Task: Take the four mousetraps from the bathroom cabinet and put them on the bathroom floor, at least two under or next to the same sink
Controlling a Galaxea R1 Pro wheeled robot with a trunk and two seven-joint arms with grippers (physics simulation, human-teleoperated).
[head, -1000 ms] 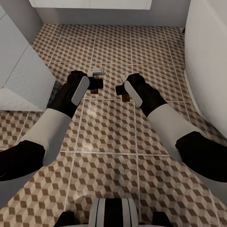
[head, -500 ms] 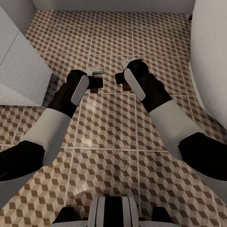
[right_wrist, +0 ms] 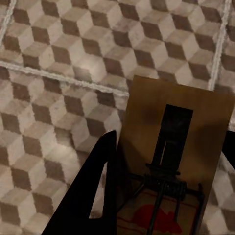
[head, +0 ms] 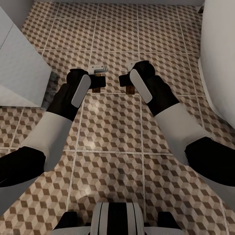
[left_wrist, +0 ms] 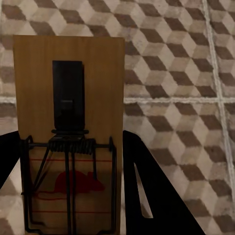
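Note:
Two mousetraps are held over the bathroom floor [head: 111,124], whose tiles carry a brown-and-beige cube print. My left gripper [head: 98,83] is shut on one mousetrap [left_wrist: 68,122], a wooden board with dark wire spring and a red mouse mark, and a dark finger [left_wrist: 147,196] lies along its edge. My right gripper [head: 125,81] is shut on another mousetrap [right_wrist: 176,156], with a finger [right_wrist: 98,191] beside the board. In the head view only a brown sliver of each board shows, the left one [head: 97,89] and the right one [head: 130,90]. The cabinet is out of view.
A white block-shaped unit [head: 19,71] stands at the left, its corner close to my left forearm. A tall white curved body [head: 218,55] lines the right side. Open tiled floor runs between them, ahead of both grippers. My base [head: 116,218] is at the bottom.
The whole picture has slid upward, so the camera has moved and the far wall has almost left the view. Both grippers keep their mousetraps. The right gripper sits slightly higher in the picture.

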